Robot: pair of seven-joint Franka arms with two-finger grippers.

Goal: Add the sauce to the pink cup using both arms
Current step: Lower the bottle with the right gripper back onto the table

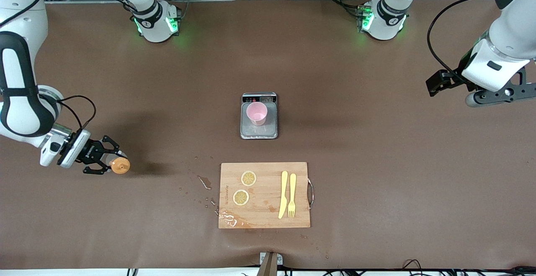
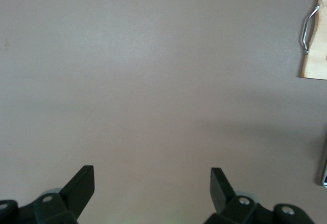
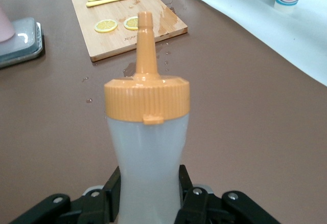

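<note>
The sauce [image 1: 117, 165] sat at the lower left of the front picture, toward the right arm's end of the table, with the right gripper [image 1: 101, 161] pinched around its frosted body just below the orange cap. Whether it stood on the table or hung just above it I could not tell. In the right wrist picture the bottle [image 3: 148, 152] filled the middle, both fingers [image 3: 113, 188] pressed against its narrow waist. That looked a sound place to hold: the body seemed soft and squeezable, likely light, and a smooth plastic that could slip if gripped loosely or spurt if crushed. The nozzle looked stiff.

The cup [image 1: 256, 113] stood upright on a small scale [image 1: 259, 131] in the middle of the frame, well apart from the bottle. It looked thin and light, easy to tip with a nudge, so a steadying hold on its side wall seemed wise.

The left gripper [image 1: 444, 84] waited at the upper right of the frame, over bare table; in the left wrist picture its fingers [image 2: 82, 185] were spread wide with nothing between them.

A board [image 1: 264, 195] lay nearer the camera than the scale, carrying two lemon slices [image 1: 248, 178], a knife [image 1: 283, 194] and a fork [image 1: 292, 195], with water drops [image 1: 204, 181] beside it. Nothing stood between bottle and cup; the wet patch seemed the only nuisance.
</note>
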